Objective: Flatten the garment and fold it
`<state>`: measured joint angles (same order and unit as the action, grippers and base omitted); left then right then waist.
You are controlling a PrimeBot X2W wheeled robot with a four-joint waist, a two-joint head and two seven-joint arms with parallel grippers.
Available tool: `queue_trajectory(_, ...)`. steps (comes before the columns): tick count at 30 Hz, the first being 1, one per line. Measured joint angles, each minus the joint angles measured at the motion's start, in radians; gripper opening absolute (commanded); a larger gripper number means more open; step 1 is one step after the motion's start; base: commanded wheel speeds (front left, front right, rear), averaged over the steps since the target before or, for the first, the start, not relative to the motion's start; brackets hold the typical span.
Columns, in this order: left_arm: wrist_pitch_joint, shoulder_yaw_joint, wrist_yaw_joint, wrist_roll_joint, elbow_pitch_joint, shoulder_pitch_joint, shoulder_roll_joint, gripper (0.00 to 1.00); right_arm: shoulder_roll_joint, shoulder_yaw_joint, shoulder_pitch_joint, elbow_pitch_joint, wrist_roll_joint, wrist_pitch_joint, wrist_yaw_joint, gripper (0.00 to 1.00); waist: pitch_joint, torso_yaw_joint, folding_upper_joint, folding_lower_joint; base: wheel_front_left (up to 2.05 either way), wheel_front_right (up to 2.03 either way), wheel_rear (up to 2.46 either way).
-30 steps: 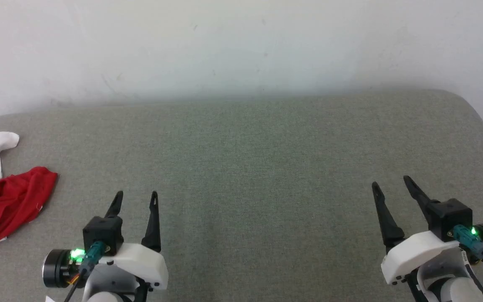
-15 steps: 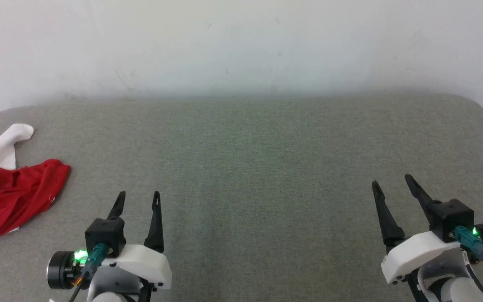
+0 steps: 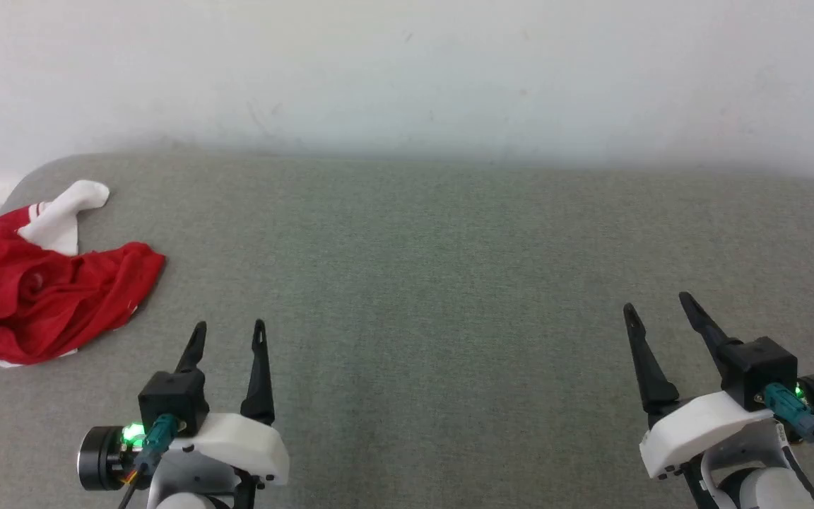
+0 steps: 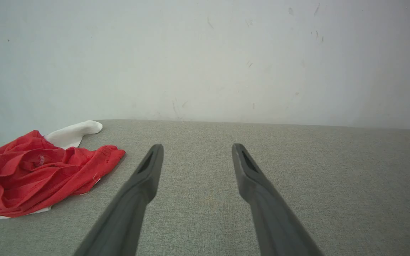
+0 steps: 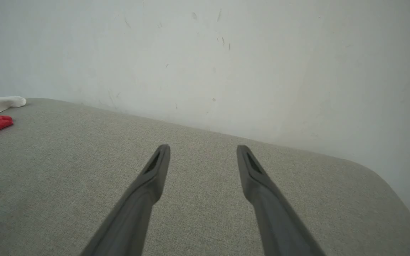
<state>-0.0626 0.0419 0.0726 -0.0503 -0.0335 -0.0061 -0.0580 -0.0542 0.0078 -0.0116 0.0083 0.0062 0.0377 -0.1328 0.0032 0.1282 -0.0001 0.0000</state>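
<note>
Garment [image 3: 46,297] crumpled at 10 o'clock on grey pad [image 3: 414,283]. Soft, light, prob floppy; grab its red edge at 3 o'clock. Wide open, empty: left gripper [image 3: 229,325] + right gripper [image 3: 657,302].

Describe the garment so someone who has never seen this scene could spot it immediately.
Start from the grey fabric surface against the white wall. At its far left corner lies the garment, a crumpled heap. It is bright red, with a white sleeve sticking out toward the wall.
</note>
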Motion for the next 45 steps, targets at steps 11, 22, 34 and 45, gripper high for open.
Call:
queue_trajectory(11, -0.023, 0.008, 0.021, -0.017, -0.005, 0.0, -0.007, 1.0, 0.0, 0.007, 0.0, 0.001, 0.001, 0.02, 0.0, 1.0, 0.0, 0.076, 0.0, 0.0001, 0.0, 0.0, 0.0)
queue_trajectory(22, -0.044, 0.014, 0.049, -0.042, -0.007, 0.0, -0.013, 1.0, 0.0, 0.02, 0.0, 0.002, 0.003, 0.037, 0.0, 1.0, -0.003, 0.15, 0.0, 0.0, 0.0, 0.0, 0.0)
queue_trajectory(34, -0.071, 0.023, 0.074, -0.065, -0.007, 0.0, -0.024, 1.0, 0.0, 0.026, 0.0, 0.004, 0.005, 0.055, 0.0, 1.0, -0.004, 0.224, 0.0, 0.0, 0.0, 0.0, 0.0)
queue_trajectory(45, -0.093, 0.023, 0.109, -0.084, -0.006, 0.003, -0.033, 1.0, 0.0, 0.034, 0.0, 0.004, 0.005, 0.072, 0.0, 1.0, 0.001, 0.283, 0.0, 0.0, 0.0, 0.0, 0.0)
